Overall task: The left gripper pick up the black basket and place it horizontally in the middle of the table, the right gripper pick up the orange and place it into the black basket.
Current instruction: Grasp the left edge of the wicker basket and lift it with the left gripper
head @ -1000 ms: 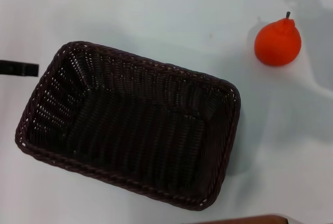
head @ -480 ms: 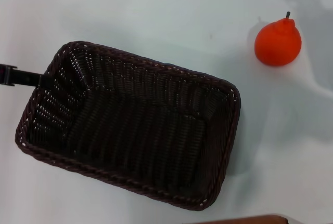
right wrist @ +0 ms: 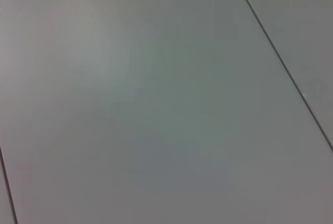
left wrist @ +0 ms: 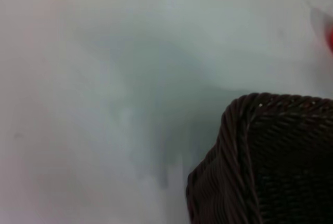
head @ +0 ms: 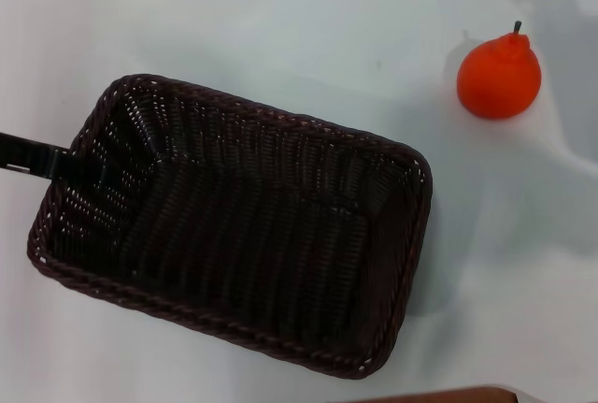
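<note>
The black basket point(head: 234, 225) lies on the white table point(head: 280, 20), its long side slanting down to the right, and it holds nothing. A thin black finger of my left gripper point(head: 42, 160) reaches in from the left edge and crosses the basket's left rim. A corner of the basket also shows in the left wrist view point(left wrist: 270, 161). The orange point(head: 499, 77) stands upright on the table at the far right, apart from the basket. My right gripper is out of view; its wrist view shows only a plain grey surface.
A brown strip point(head: 439, 395) shows at the bottom edge of the head view. A sliver of the orange shows at the edge of the left wrist view point(left wrist: 330, 37).
The left gripper's finger has moved right and slightly down, from beside the basket to over its left rim. The basket and the orange have not moved.
</note>
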You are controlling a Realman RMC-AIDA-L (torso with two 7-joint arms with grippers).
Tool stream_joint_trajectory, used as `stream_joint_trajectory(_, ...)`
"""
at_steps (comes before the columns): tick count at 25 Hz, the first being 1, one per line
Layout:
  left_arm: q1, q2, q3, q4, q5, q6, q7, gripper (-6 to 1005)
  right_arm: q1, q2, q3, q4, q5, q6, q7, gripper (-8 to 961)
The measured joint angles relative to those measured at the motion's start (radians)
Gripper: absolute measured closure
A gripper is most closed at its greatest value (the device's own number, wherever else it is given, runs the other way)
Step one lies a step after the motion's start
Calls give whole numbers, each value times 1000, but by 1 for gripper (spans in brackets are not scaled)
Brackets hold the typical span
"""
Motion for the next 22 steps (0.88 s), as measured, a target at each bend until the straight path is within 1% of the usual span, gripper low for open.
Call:
stream_joint_trajectory(3, -1, -5, 14, 7, 12, 12, 0, 304, 0, 0, 0, 0, 0, -7, 0, 28)
stream_joint_trajectory(7, -1, -5, 15, 12, 13, 18, 3, 317, -1, -1, 0, 0, 0, -12, 0, 28)
stream_joint_trajectory(12, -1, -5, 13, 12, 10, 14, 2, 553, -3, -1, 0, 0, 0, -12, 0, 29)
stream_joint_trajectory(18, 3, -5, -6, 12, -8, 0, 1, 766, -3, -2, 3, 0, 0, -12, 0, 29)
stream_joint_trajectory(22, 6, -5, -65, 12, -73, -20, 2, 803, -3, -2, 4, 1, 0, -12, 0, 28)
